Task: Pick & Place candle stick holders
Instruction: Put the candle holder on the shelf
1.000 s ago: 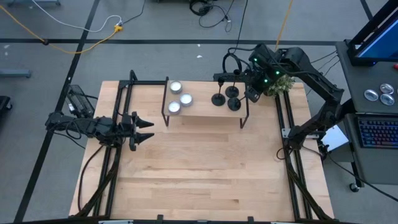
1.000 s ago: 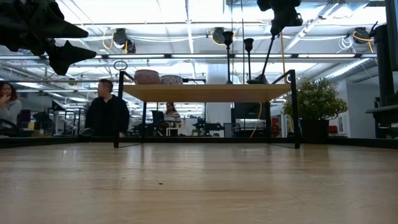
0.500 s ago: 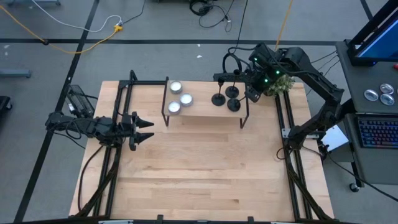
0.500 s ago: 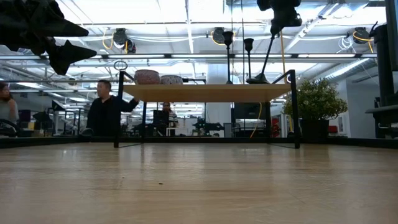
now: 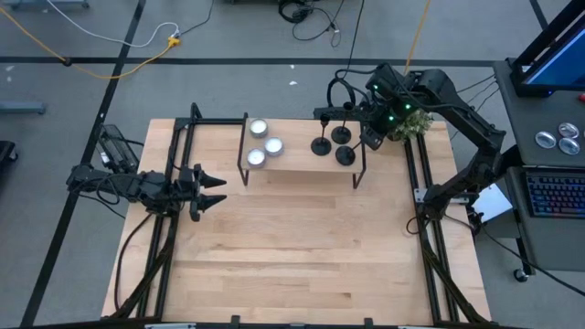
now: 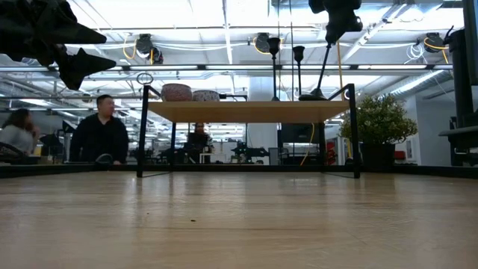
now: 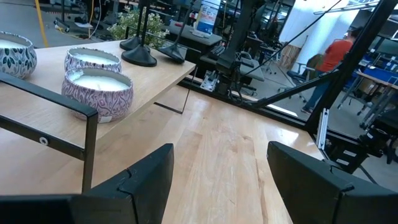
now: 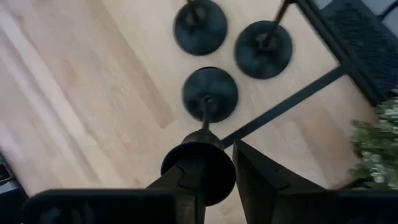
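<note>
I saw the three candle stick holders (image 5: 332,144) standing together on the raised shelf (image 5: 292,163). My right gripper (image 5: 368,137) hovered above the nearest, fingers parted around its cup; the left gripper (image 5: 212,191) waited apart, spread wide.

three candle stick holders (image 5: 321,145) (image 5: 342,135) (image 5: 345,154), three candle tins (image 5: 259,127) (image 5: 273,145) (image 5: 256,157), one raised shelf (image 5: 292,161)

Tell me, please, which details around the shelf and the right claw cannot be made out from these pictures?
- Right claw: the right wrist view is blurred there, so whether it touches the candle stick holder beneath it is unclear.
- Candles: their tin patterns are too small in the high view.
- Shelf top: the low view sees it edge-on, hiding the holder bases.
- Left claw: cut off by the left wrist view's edge.
</note>
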Controlling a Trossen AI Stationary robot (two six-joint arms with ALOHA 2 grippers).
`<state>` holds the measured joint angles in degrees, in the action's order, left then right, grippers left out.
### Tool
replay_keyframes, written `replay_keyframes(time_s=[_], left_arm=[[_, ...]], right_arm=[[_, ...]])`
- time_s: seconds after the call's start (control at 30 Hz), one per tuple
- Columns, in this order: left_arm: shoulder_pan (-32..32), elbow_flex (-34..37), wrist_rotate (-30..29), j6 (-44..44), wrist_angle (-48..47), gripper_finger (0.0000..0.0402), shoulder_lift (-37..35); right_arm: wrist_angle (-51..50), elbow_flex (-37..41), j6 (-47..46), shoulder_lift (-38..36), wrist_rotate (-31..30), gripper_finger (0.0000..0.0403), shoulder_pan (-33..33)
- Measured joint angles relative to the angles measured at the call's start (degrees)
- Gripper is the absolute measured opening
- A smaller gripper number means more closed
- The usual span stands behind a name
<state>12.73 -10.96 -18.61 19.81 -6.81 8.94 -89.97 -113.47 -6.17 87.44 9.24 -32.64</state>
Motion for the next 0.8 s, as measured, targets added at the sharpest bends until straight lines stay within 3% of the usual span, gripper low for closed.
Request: replay_keyframes(time_s=[0.8], left_arm=[[0.0,0.0,0.0,-0.1,0.1,0.0267,0.0]], right_arm=[[-0.1,-0.3,-0.6,-1.0,0.3,0.0071,0.0]])
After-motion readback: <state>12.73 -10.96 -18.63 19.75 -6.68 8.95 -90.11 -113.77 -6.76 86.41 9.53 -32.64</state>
